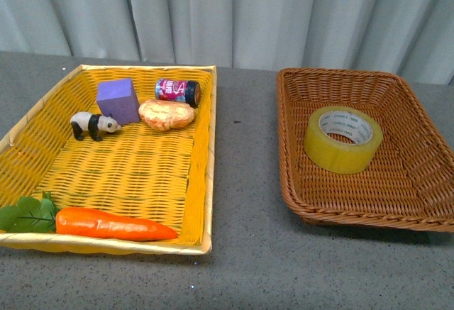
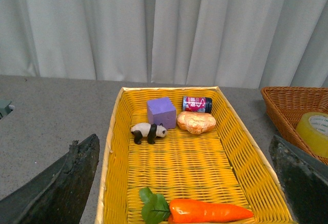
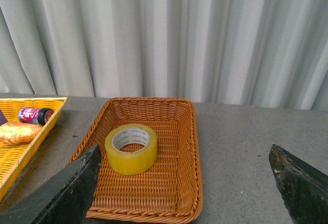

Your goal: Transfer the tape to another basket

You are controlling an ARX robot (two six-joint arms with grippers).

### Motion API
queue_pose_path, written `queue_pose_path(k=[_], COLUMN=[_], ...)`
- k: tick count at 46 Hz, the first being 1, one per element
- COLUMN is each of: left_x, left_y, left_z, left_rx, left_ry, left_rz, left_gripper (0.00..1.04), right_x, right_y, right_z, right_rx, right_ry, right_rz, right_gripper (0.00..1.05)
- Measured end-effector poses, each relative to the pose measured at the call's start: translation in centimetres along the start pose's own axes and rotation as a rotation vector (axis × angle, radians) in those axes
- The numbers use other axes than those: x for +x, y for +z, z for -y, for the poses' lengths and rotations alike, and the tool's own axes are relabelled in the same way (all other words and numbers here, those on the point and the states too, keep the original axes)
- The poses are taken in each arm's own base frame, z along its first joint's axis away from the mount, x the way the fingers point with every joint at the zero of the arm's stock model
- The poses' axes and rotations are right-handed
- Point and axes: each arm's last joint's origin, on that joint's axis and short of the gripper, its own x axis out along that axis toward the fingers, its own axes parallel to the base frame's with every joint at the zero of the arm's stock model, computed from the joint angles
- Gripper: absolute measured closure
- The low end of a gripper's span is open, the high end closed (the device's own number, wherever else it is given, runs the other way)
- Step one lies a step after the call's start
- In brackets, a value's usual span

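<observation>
The tape (image 1: 343, 140), a wide yellow roll with a white printed core, lies flat in the far half of the dark brown wicker basket (image 1: 424, 182) on the right. It also shows in the right wrist view (image 3: 131, 148) and at the edge of the left wrist view (image 2: 313, 131). My right gripper (image 3: 184, 149) is open and empty, held back from the brown basket (image 3: 190, 183) and above table height. My left gripper (image 2: 183, 142) is open and empty, facing the yellow basket (image 2: 110, 147). Neither arm shows in the front view.
The yellow woven basket (image 1: 204, 182) on the left holds a panda figure (image 1: 93, 124), a purple cube (image 1: 118, 100), a small can (image 1: 177, 91), a bread roll (image 1: 166, 114) and a carrot (image 1: 113, 225). Grey tabletop lies between the baskets; a curtain hangs behind.
</observation>
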Motion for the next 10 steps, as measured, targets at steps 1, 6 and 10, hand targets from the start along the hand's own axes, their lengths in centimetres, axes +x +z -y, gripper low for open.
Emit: queue_pose_path(k=[1,6,10], left_x=[0.00,0.00,0.00], left_y=[0.00,0.00,0.00], left_z=[0.00,0.00,0.00], left_rx=[0.000,0.000,0.000], left_ry=[0.000,0.000,0.000], left_rz=[0.000,0.000,0.000], left_gripper=[0.07,0.07,0.07], right_x=[0.00,0.00,0.00], right_y=[0.00,0.00,0.00], right_z=[0.00,0.00,0.00], right_rx=[0.000,0.000,0.000], right_ry=[0.000,0.000,0.000], right_rz=[0.000,0.000,0.000], right_gripper=[0.09,0.09,0.09])
